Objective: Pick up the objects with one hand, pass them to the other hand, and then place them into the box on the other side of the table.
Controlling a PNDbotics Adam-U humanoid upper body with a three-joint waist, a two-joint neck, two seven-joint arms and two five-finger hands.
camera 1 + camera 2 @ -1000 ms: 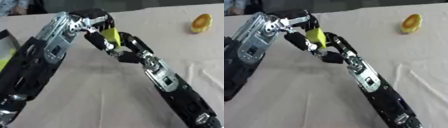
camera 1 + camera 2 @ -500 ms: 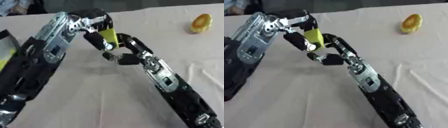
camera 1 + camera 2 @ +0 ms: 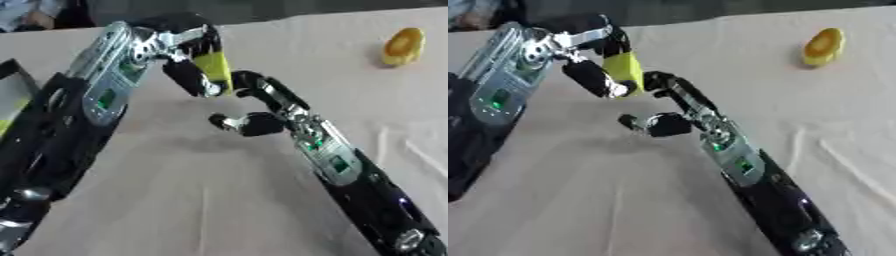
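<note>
Your left hand [image 3: 188, 55] has its fingers and thumb curled round the yellow block [image 3: 213, 71], which sits upright in the grasp above the table, a little toward 11 o'clock from the centre of the left eye view. Dark fingers lie down the block's left face and another reaches over its top edge. Your right hand [image 3: 254, 107] is just at 5 o'clock from the block: its upper fingers arch up beside the block's lower right corner, and you cannot tell from either view whether they touch it. Its lower part reaches out at about 9 o'clock from the palm and holds nothing. From the left hand, the silver-and-black left forearm [image 3: 101, 90] runs down toward 7 o'clock and leaves the view at the lower left. The right forearm [image 3: 341, 170] runs toward 5 o'clock to the lower right corner. At 9 o'clock, on the left edge, a corner of the box [image 3: 16, 87] shows. Far off at 2 o'clock, an orange-yellow object [image 3: 402, 47] lies on the beige tablecloth [image 3: 219, 200], well apart from both hands.
</note>
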